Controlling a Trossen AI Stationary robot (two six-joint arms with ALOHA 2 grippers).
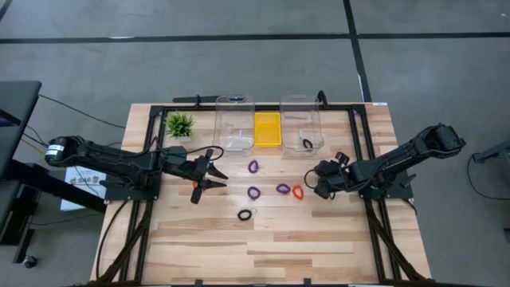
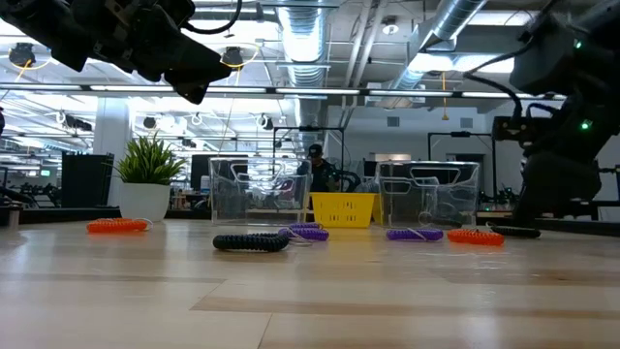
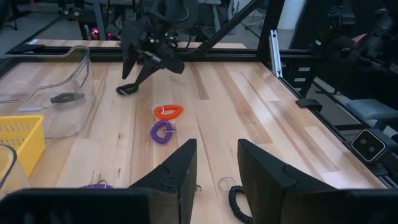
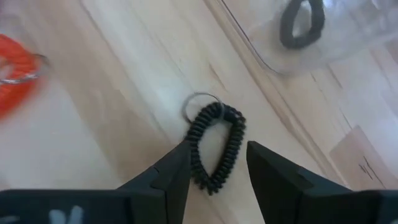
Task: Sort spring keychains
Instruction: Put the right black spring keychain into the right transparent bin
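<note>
Seven spring keychains are seen loose on the table (image 1: pixel 319 255), purple (image 1: pixel 253 167) to red-orange (image 1: pixel 298 192), with the left gripper (image 1: pixel 213 174) beside them and the right gripper (image 1: pixel 315 177) opposite. From the right wrist, parted fingers (image 4: pixel 171 171) are seen straddling, not clamping, a black keychain (image 4: pixel 216 147) beside the clear bin (image 4: pixel 323 37) holding another black one (image 4: pixel 301 23). From the left wrist, fingers (image 3: pixel 174 174) are seen apart, nothing between.

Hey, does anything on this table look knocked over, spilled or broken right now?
Nothing stands out. The clear bins, yellow basket and plant stand upright at the back. The loose spring keychains lie flat on the table, unsorted rather than spilled. One black keychain sits in the right-hand bin.
</note>
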